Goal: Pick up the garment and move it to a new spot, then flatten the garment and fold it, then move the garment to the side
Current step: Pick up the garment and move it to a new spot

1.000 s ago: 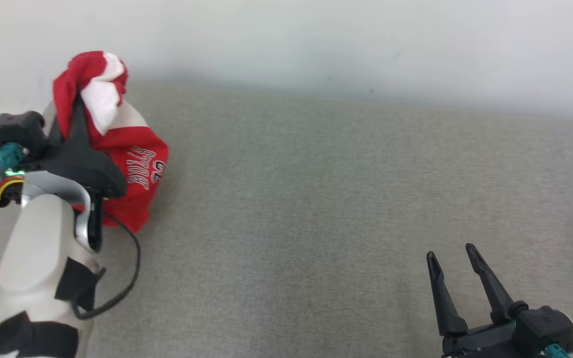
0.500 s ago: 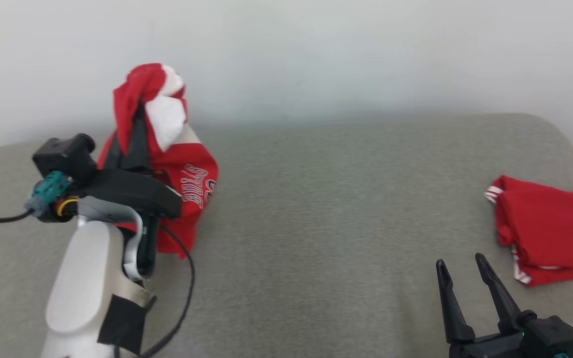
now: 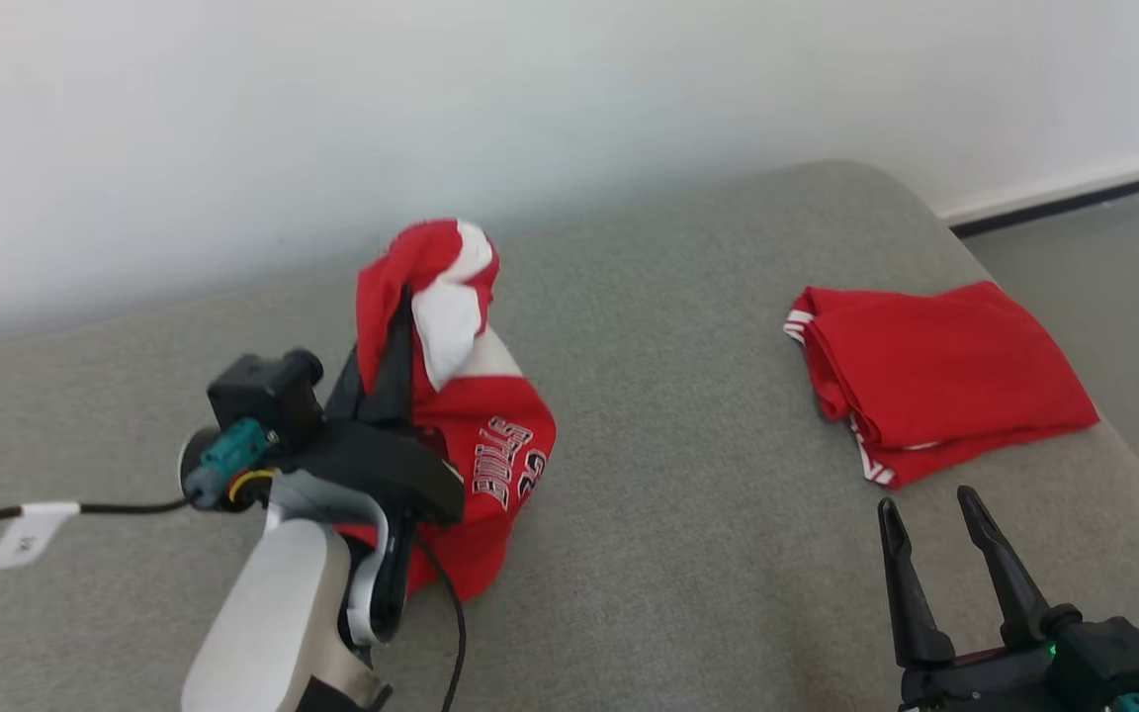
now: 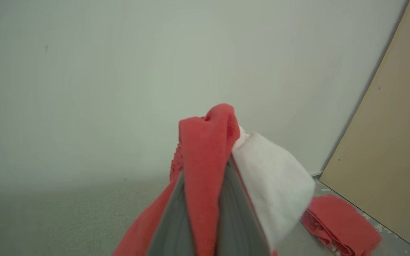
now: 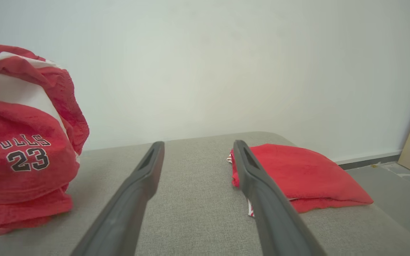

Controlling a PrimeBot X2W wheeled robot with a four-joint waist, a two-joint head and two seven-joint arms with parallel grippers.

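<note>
Where left gripper [image 3: 399,318] clamps garment [image 3: 490,440], its folds hide fingertips.

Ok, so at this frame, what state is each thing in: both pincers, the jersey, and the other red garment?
left pincer: shut on the jersey's upper folds.
right pincer: open, empty, over the grey cushion.
jersey: bunched, held up by its top, the rest hanging; whether its lower edge touches the grey cushion is unclear.
folded red garment: folded, lying flat on the grey cushion, untouched.
</note>
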